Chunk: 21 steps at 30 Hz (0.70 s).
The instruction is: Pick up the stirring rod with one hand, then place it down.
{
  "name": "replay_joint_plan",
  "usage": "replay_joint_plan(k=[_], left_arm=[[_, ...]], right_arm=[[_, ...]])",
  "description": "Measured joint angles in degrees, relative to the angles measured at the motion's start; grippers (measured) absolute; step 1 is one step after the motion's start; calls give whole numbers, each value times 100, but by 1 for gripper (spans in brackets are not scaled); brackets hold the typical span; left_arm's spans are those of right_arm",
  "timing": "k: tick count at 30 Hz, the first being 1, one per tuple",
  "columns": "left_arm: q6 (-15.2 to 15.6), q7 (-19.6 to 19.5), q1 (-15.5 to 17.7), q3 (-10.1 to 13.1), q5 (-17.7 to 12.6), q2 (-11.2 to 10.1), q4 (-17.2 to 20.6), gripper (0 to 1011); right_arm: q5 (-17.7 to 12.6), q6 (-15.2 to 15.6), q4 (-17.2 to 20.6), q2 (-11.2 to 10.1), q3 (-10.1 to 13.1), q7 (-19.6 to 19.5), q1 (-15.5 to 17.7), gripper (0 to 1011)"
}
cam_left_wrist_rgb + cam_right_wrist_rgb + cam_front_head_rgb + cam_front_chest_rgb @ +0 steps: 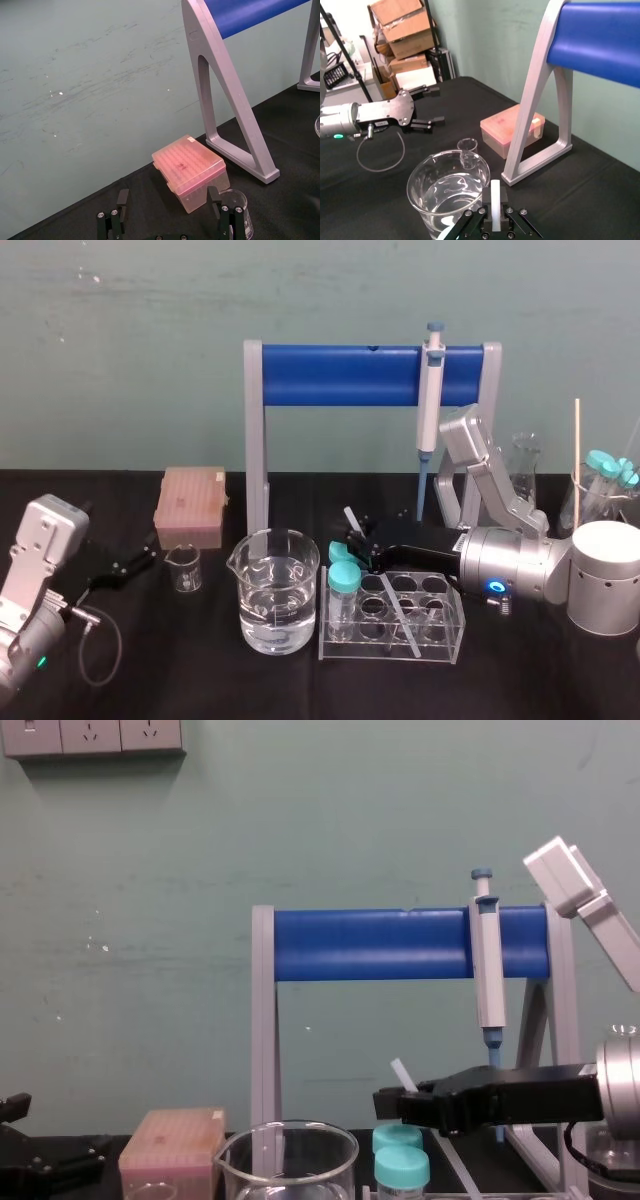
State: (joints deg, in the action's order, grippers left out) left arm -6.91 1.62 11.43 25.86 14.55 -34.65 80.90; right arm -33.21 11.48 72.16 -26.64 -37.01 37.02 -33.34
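The stirring rod (400,615) is a thin whitish stick that slants from behind the tube rack down across it. My right gripper (360,545), the long black hand, is shut on the rod's upper part, just behind the rack. In the right wrist view the rod (495,195) stands pinched between the two fingers of the right gripper (495,212). In the chest view the rod's tip (402,1075) pokes up above the right gripper (390,1103). My left gripper (148,558) rests open at the left of the table, facing a pink box (187,167).
A large beaker of water (273,590) stands just left of the clear tube rack (440,635), which holds teal-capped tubes (343,580). A small beaker (183,568) and the pink tip box (190,505) are farther left. Behind is the blue stand (340,375) with a pipette (432,390); glassware (525,465) is at the right.
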Motion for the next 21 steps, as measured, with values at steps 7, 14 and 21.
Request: replay_joint_plan(k=[7, 14, 21], left_arm=[[0, 0, 0, 0, 0, 0, 0, 1000], [0, 0, 0, 0, 0, 0, 0, 1000], [0, 0, 0, 0, 0, 0, 0, 1000]], right_arm=[[22, -433, 141, -13, 188, -25, 185, 64], [14, -1285, 423, -83, 483, 52, 558, 64], [-188, -1987, 719, -72, 854, 143, 1000, 64]])
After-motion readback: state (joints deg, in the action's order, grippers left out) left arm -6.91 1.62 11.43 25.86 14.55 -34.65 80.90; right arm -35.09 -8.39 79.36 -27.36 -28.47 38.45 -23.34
